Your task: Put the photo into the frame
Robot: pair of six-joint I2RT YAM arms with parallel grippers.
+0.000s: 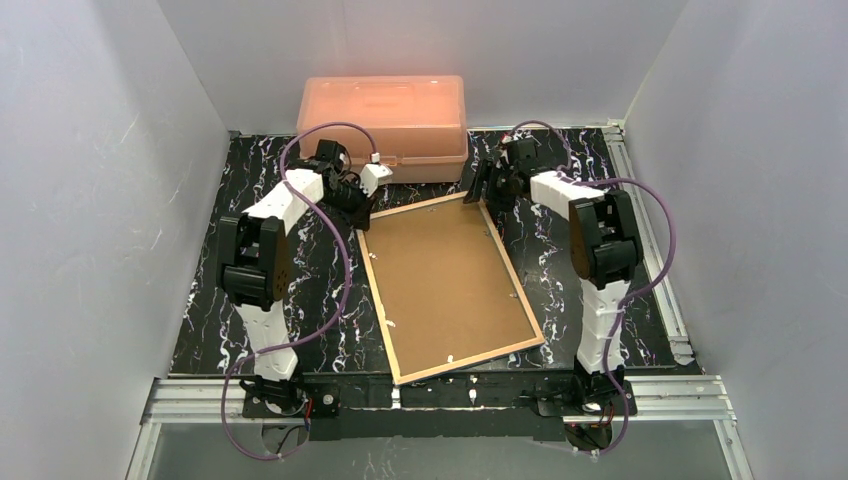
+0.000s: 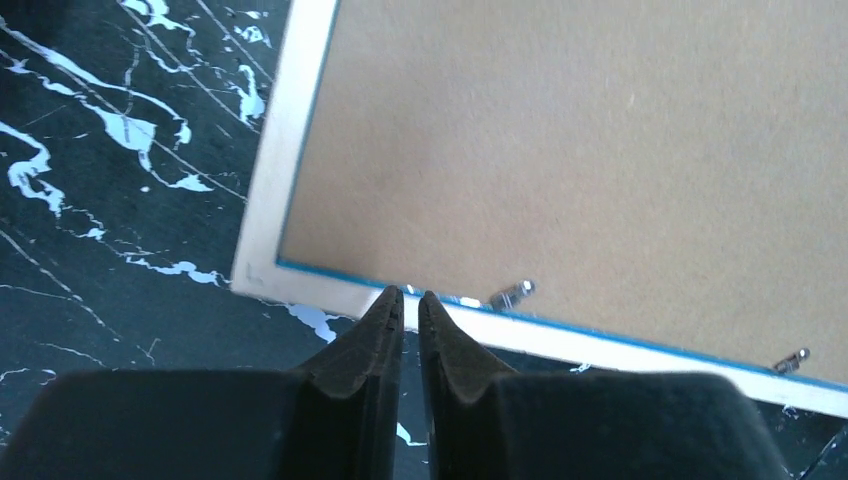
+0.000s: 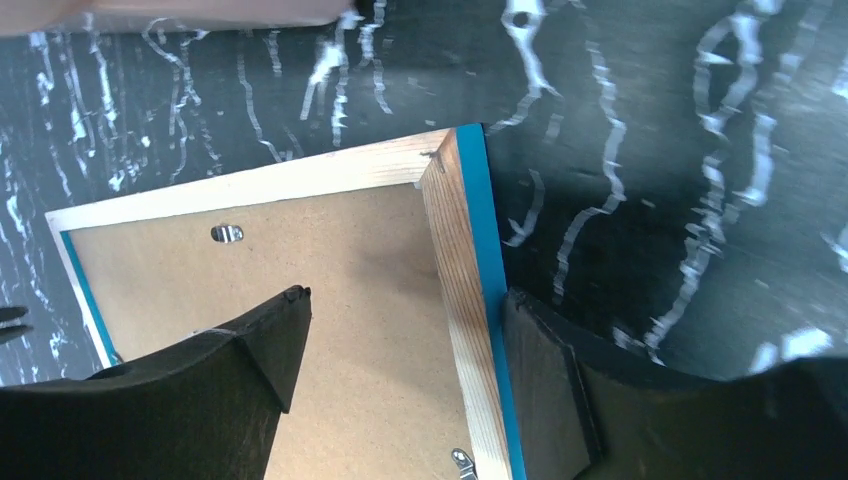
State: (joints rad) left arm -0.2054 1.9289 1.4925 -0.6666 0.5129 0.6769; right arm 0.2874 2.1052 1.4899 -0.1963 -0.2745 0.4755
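The frame (image 1: 450, 285) lies face down in the middle of the black marbled table, brown backing up, tan wooden edges around it. My left gripper (image 1: 363, 213) hovers at its far-left corner. In the left wrist view the fingers (image 2: 411, 297) are all but shut, a thin slit between them and nothing in it, tips over the frame's pale edge (image 2: 600, 150). My right gripper (image 1: 478, 192) is at the far-right corner. It stands open (image 3: 405, 295) astride the frame's right rail (image 3: 462, 300), one finger over the backing, the other against the blue outer side. The photo is out of view.
A salmon-pink plastic box (image 1: 383, 125) stands at the back of the table, just beyond the frame's far edge. Small metal clips (image 2: 512, 293) (image 3: 227, 234) stick up along the backing's border. White walls close in on the left, back and right. Aluminium rails (image 1: 640, 220) run along the table's right side.
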